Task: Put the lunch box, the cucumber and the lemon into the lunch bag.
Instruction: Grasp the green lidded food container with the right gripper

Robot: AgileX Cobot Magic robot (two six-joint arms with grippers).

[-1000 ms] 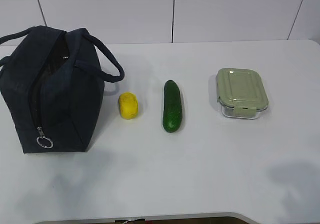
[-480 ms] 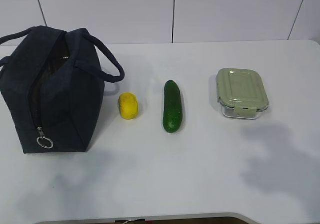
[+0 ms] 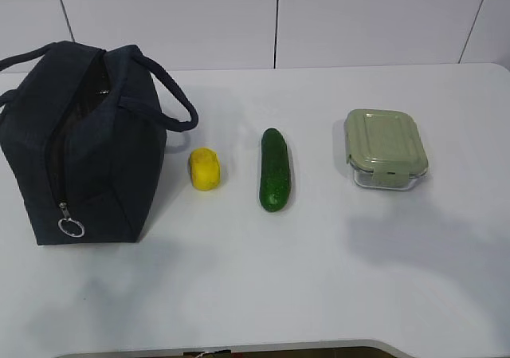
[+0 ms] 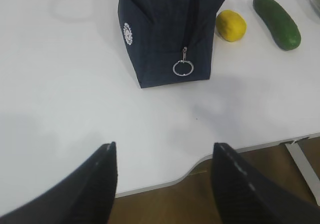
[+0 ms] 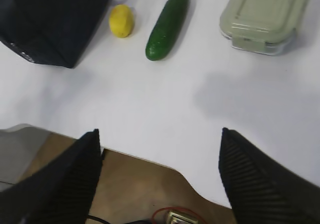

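Note:
The navy lunch bag [image 3: 88,143] stands at the left of the white table with its top zipper partly open and a silver ring pull [image 3: 70,228]. The yellow lemon [image 3: 205,169] lies right of it, then the dark green cucumber [image 3: 275,169], then the lunch box [image 3: 386,147] with its sage-green lid. Neither gripper shows in the exterior view. My left gripper [image 4: 162,151] is open and empty above the table's front edge, facing the bag [image 4: 170,29]. My right gripper [image 5: 160,136] is open and empty above the front edge, short of the cucumber [image 5: 167,23] and lunch box [image 5: 265,15].
The white table [image 3: 319,278] ends at a white panelled wall behind. Its front edge has a curved cutout [image 4: 200,161]. Brown floor and cables [image 5: 170,216] lie below the edge. The lemon [image 4: 230,25] and cucumber [image 4: 277,22] lie right of the bag.
The objects have not moved. The shadow at the lower right of the table has spread left and up toward the lunch box.

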